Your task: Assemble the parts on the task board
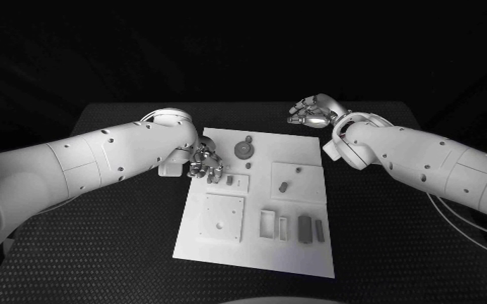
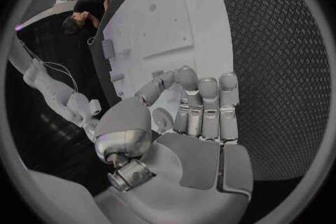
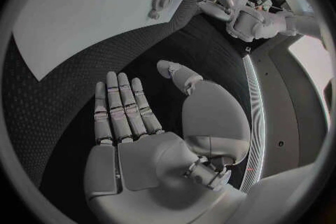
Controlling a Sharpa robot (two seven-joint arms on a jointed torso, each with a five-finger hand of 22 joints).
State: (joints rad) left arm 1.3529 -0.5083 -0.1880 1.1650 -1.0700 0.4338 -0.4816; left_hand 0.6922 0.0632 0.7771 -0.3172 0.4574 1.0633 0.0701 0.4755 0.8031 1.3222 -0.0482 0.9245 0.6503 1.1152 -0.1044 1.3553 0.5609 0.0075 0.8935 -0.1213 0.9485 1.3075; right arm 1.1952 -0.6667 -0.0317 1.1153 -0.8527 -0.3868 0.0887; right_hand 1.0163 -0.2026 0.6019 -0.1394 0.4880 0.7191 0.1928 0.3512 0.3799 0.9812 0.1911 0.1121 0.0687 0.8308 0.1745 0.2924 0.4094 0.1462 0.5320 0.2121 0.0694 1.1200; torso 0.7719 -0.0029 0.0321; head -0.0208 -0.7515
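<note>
The task board [image 1: 259, 205] lies flat at the middle of the black bench [image 1: 406, 233], carrying a toothed gear part [image 1: 243, 149] near its far edge and several small grey parts [image 1: 294, 226] toward its near edge. The left hand [image 1: 203, 162] hovers at the board's left edge with its fingers [image 2: 203, 106] curled inward and something apparently held between them. The right hand [image 1: 312, 112] sits over bare bench beyond the board's far right corner, fingers [image 3: 119, 106] extended and close together, holding nothing.
</note>
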